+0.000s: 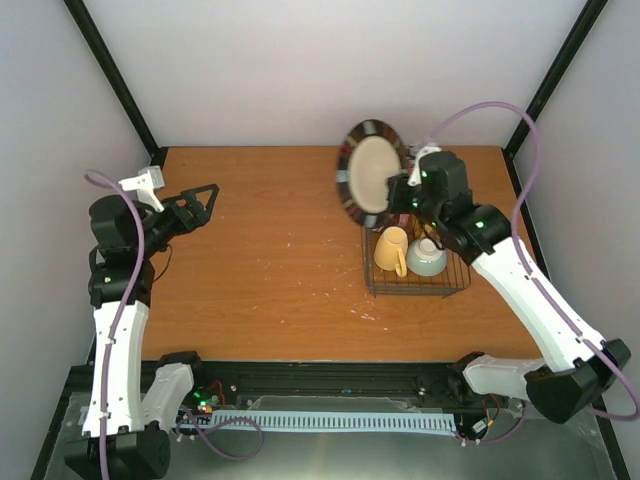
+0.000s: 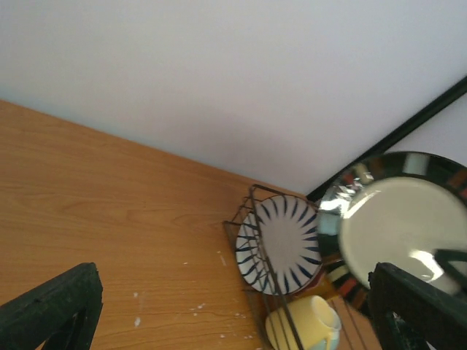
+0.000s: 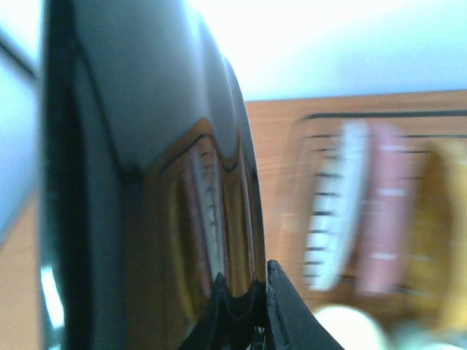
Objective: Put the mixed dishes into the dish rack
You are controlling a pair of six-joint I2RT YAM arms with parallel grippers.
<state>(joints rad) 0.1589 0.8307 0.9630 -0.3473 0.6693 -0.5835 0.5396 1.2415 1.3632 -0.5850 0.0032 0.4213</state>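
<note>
My right gripper (image 1: 402, 186) is shut on the rim of the dark brown-black plate (image 1: 369, 169), which has a cream middle. It holds the plate upright above the far end of the wire dish rack (image 1: 455, 283). In the right wrist view the fingertips (image 3: 281, 310) pinch the plate's glossy edge (image 3: 146, 175). The yellow mug (image 1: 391, 250) and the mint-green bowl (image 1: 428, 258) sit in the rack. The striped plate (image 2: 281, 244) stands in the dividers, with the pink plate (image 3: 383, 219) and a blurred orange plate (image 3: 438, 219) behind it. My left gripper (image 1: 205, 199) is open and empty over the table's left side.
The wooden table (image 1: 260, 250) is enclosed by white walls with black corner posts (image 1: 560, 70). The rack stands at the right side of the table. A purple cable (image 1: 525, 180) loops over my right arm.
</note>
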